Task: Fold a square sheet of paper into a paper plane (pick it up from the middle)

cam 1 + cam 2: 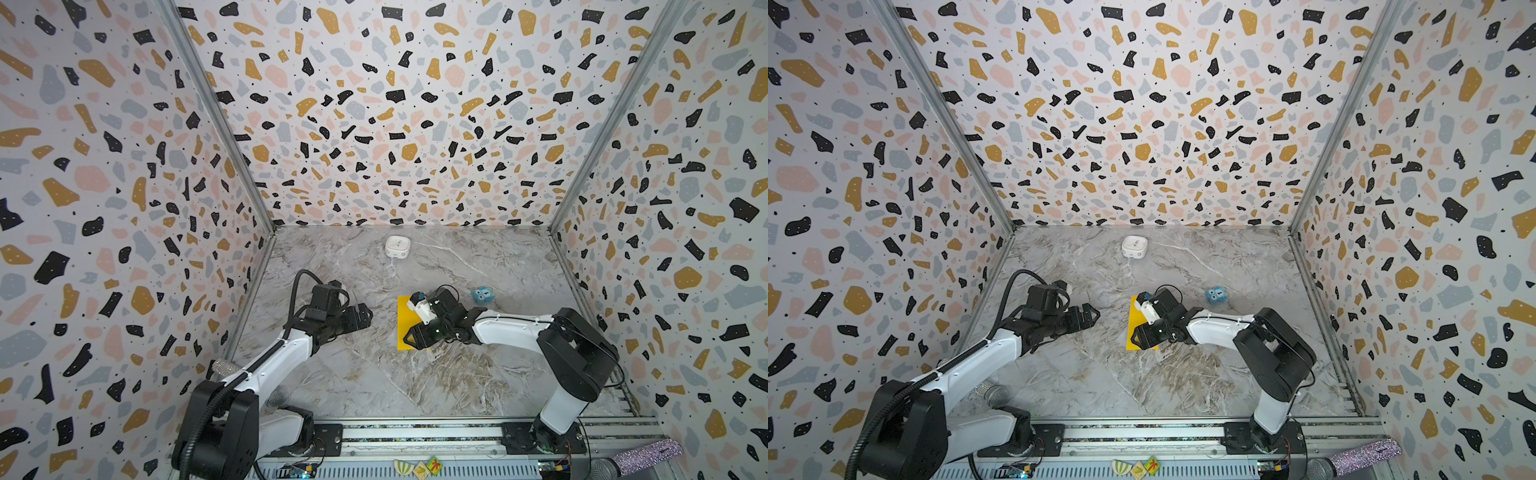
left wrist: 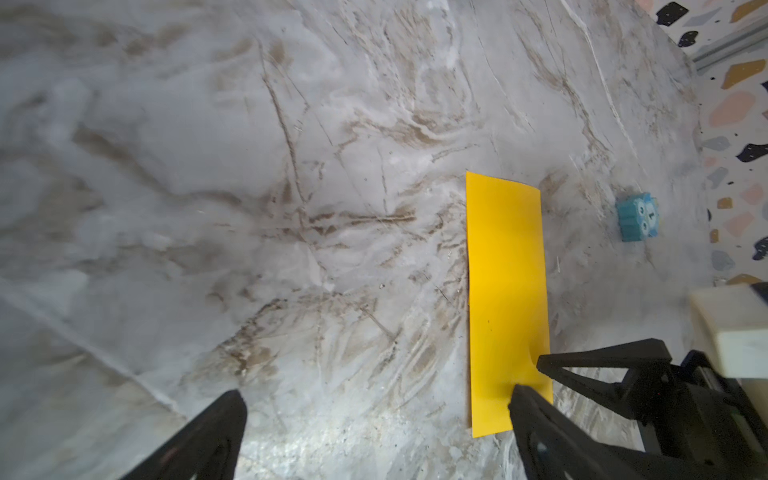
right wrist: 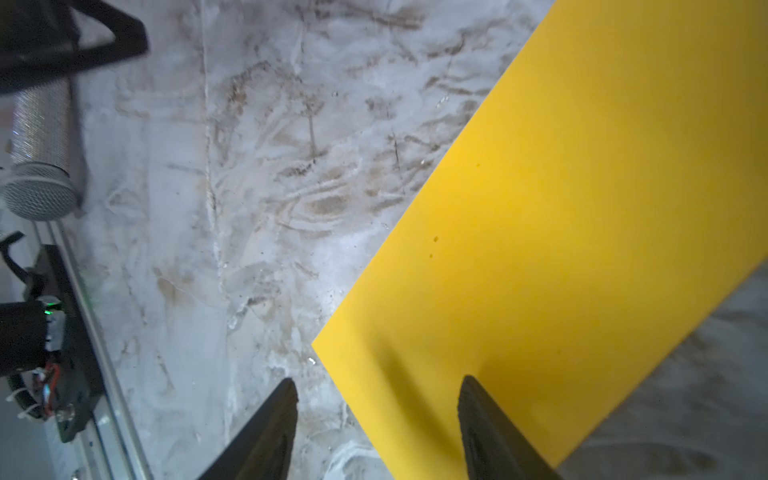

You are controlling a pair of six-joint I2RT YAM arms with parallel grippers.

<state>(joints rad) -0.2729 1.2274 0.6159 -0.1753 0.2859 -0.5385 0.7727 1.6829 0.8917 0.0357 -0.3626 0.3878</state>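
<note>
Currently gripping nothing. Looking down in both top views, find the yellow paper (image 1: 402, 320) flat on the marble counter (image 1: 374, 374) near its middle, showing as a long rectangle rather than a square, so probably folded once already. Find the right fingers (image 3: 478, 407) parted at the paper's near end, with one tip seemingly pressing onto the yellow and raising a faint dimple beside it, and with its partner off the edge above bare counter, straddling the near corner. Find the left fingers (image 1: 362, 316) spread wide, hovering well apart from the paper on its left side and touching nothing.

Likely trouble from here: closing with only one tip on the paper and scraping it sideways instead of pinching it, owing to thin stock on slick marble. Equally, pushing down hard and dragging, thereby crumpling the corner or springing the fold open. Could also lift one layer alone, if indeed doubled, and so undo the crease. Watch too for twisting the rectangle askew, spoiling alignment for any next fold. Less pressing: knocking the small blue cube (image 1: 481, 296) near the right arm on its far side, or sweeping toward the white box (image 1: 397, 247) at the back, well apart. Hard to judge, from the wrist views, any contact between the off-paper tip and the counter.
</note>
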